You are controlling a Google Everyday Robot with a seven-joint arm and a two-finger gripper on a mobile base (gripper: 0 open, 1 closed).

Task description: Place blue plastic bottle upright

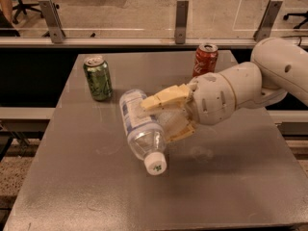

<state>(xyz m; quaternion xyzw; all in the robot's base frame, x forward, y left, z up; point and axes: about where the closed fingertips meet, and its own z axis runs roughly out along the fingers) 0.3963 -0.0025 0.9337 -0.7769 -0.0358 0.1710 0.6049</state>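
The blue plastic bottle (139, 129) is clear with a pale blue-and-white label and a white cap (155, 163) that points toward the near edge. It is tilted, its cap end lifted a little off the grey table (86, 177). My gripper (161, 117) comes in from the right and is shut on the bottle's middle, one tan finger (163, 96) over the top and the other below it. The white arm (255, 85) stretches off to the right.
A green can (97, 78) stands upright at the back left of the table. A red can (205, 59) stands upright at the back, just behind my wrist. A rail with glass panels (180, 13) runs behind the table.
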